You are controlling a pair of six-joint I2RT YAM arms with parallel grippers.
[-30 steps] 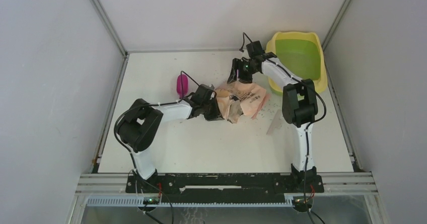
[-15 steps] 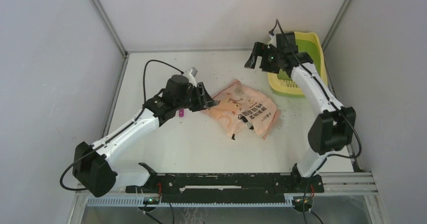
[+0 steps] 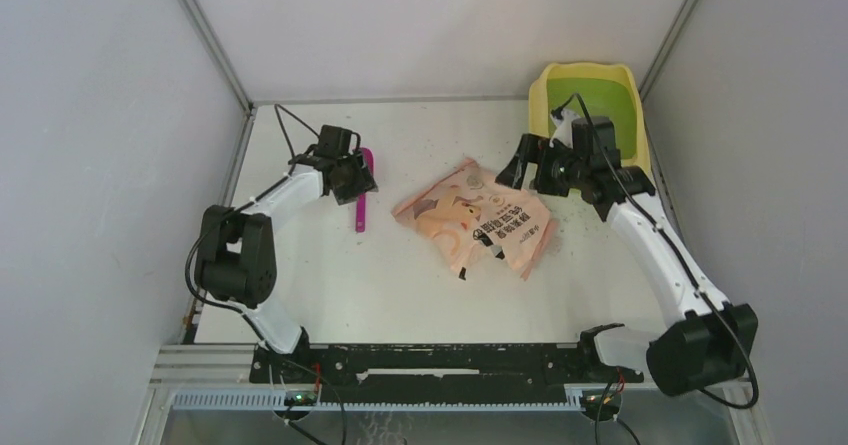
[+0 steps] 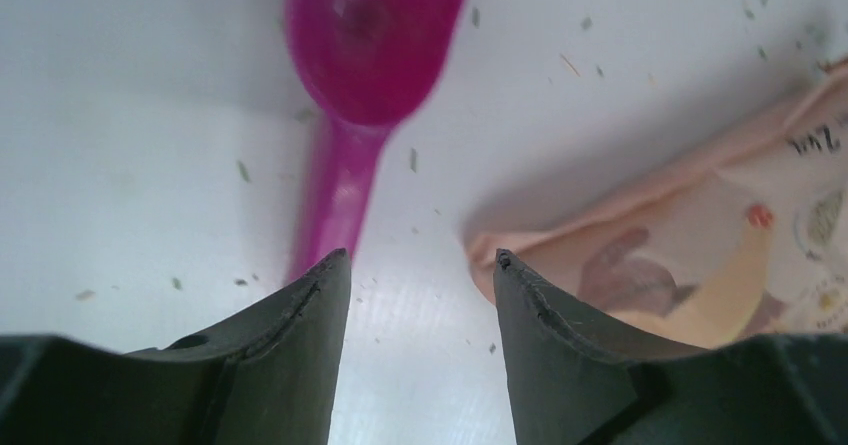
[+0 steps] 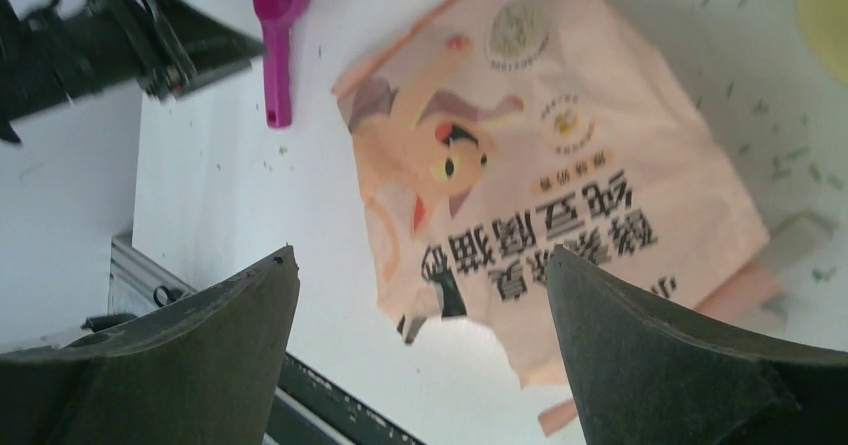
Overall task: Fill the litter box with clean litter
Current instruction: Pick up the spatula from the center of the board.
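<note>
The litter box (image 3: 543,90), pale yellow rim and green basin, stands at the far right corner; its rim shows in the right wrist view (image 5: 825,5). Tiny litter granules (image 5: 790,155) lie scattered on the table, also in the left wrist view (image 4: 243,171). The peach-pink bag (image 3: 475,215) lies flat mid-table. My left gripper (image 3: 352,177) is open and empty just above the magenta scoop (image 3: 362,193); in its own view the gripper (image 4: 420,257) stands between the scoop handle (image 4: 340,185) and the bag's corner (image 4: 700,255). My right gripper (image 3: 510,170) is open and empty, raised over the bag (image 5: 540,165).
White enclosure walls stand close on the left, back and right. A small pale torn strip (image 5: 800,235) lies by the bag's right edge. The black mounting rail (image 3: 450,360) runs along the near edge. The scoop (image 5: 277,25) and left gripper (image 5: 150,35) show in the right wrist view.
My left gripper has swung left from the bag's edge to the scoop. My right gripper has risen higher over the bag. The litter box has not shifted.
</note>
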